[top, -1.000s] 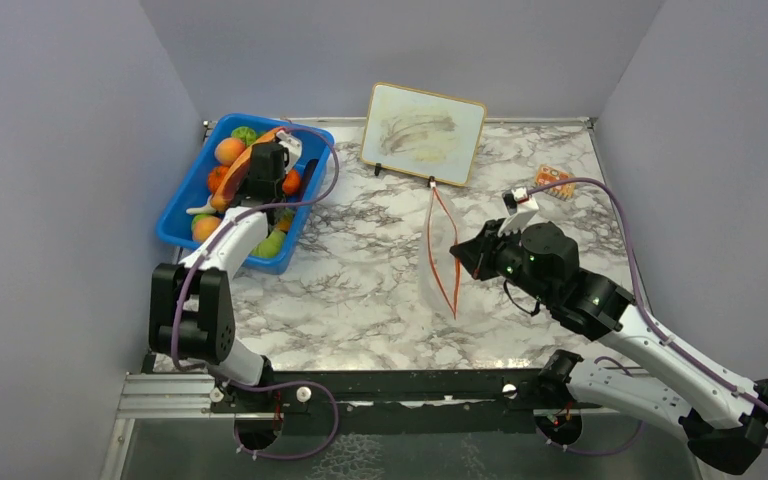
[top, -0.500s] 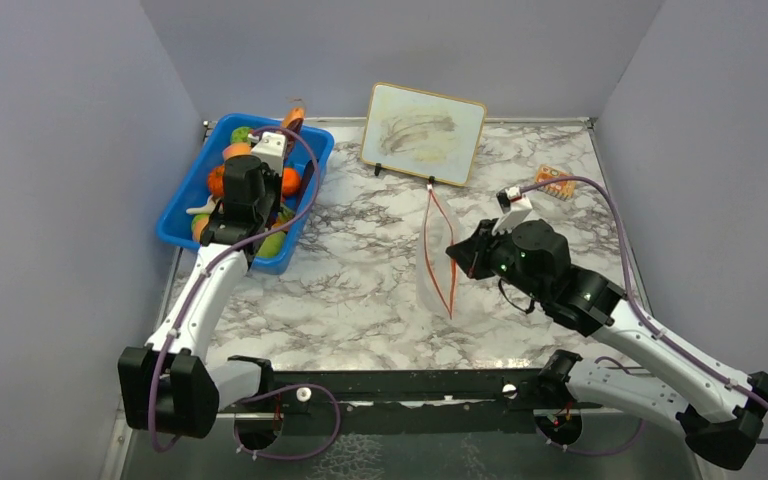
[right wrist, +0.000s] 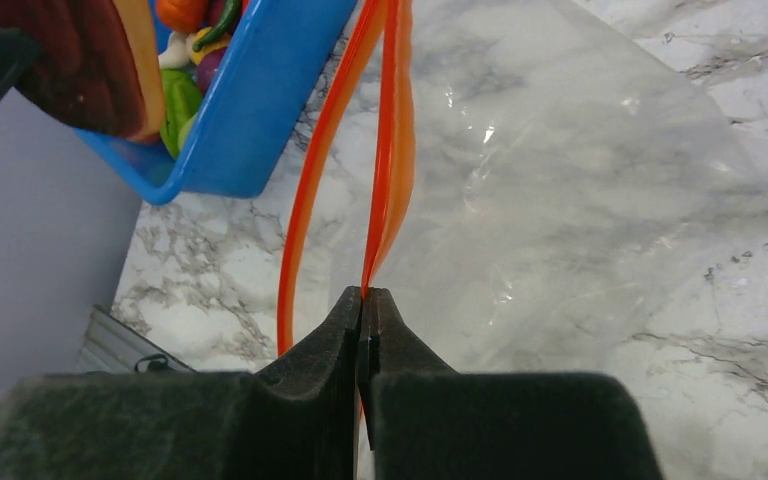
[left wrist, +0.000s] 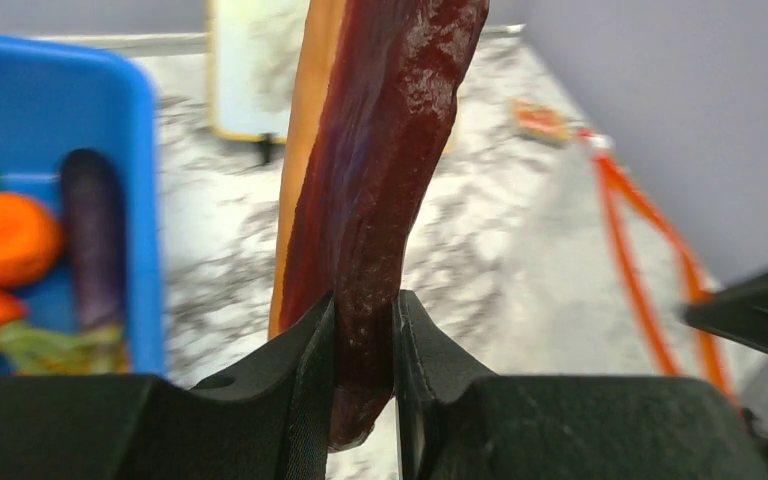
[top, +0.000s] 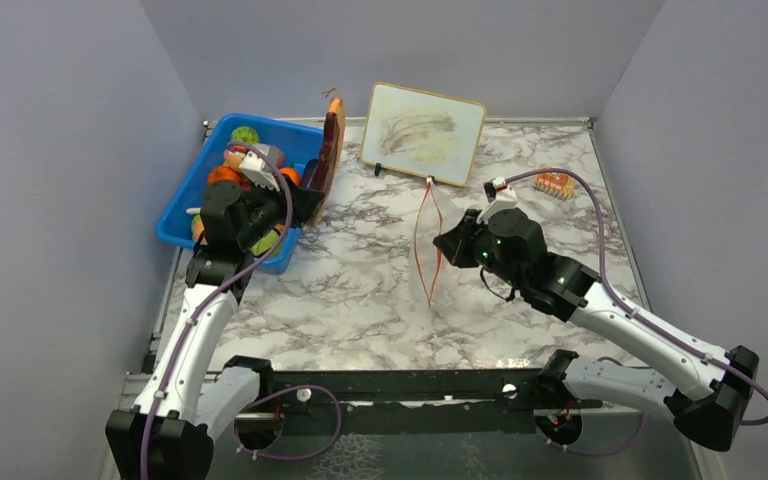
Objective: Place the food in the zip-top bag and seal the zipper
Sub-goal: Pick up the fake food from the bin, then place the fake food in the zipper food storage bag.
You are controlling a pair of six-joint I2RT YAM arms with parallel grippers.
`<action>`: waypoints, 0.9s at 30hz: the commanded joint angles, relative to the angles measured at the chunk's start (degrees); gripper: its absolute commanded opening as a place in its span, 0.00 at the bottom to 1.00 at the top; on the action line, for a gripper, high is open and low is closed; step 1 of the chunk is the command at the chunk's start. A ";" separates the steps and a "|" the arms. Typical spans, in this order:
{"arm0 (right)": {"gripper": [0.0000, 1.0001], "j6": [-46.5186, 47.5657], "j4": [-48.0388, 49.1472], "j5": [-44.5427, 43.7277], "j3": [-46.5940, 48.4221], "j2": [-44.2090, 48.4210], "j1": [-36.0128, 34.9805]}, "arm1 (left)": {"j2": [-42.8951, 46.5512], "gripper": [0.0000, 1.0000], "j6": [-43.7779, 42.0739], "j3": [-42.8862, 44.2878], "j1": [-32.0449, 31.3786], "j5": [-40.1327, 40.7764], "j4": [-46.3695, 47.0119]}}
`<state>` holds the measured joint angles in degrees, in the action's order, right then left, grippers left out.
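Seen from above, my left gripper (top: 310, 200) pinches the lower end of the meat slice (top: 332, 145), which stands upright in the air just over the right rim of the blue bin (top: 182, 210). Fruit and vegetables (top: 228, 172) lie inside the bin. Well to the right of the bin, my right gripper (top: 447, 245) holds the orange-red zipper (top: 417, 235) of the clear bag (top: 428, 285), keeping its mouth up off the marble table (top: 350, 290).

Through my left wrist camera, both fingers (left wrist: 305, 370) press against the dark red slice, which has a paler orange edge on the side facing the bin. An orange (left wrist: 5, 238) and a purple piece (left wrist: 90, 235) rest in the bin.

Through my right wrist camera, my jaws are pressed together on one strip of the zipper. The other strip bows away toward the bin, so the mouth gapes a little. Clear film spreads over the marble on the side away from the bin, and the slice shows above the bin's far corner.
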<state>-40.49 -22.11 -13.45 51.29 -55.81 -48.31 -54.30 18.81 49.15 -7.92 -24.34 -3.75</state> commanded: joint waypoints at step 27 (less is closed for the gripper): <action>0.01 -18.97 18.86 1.77 -1.91 -5.42 -0.29 | -6.72 0.00 30.91 -3.27 -31.51 9.95 46.73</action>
<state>-56.77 -6.87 -11.92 50.57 -62.28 -48.31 -59.70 48.53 45.60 -35.35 -21.76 32.75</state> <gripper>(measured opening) 0.014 0.249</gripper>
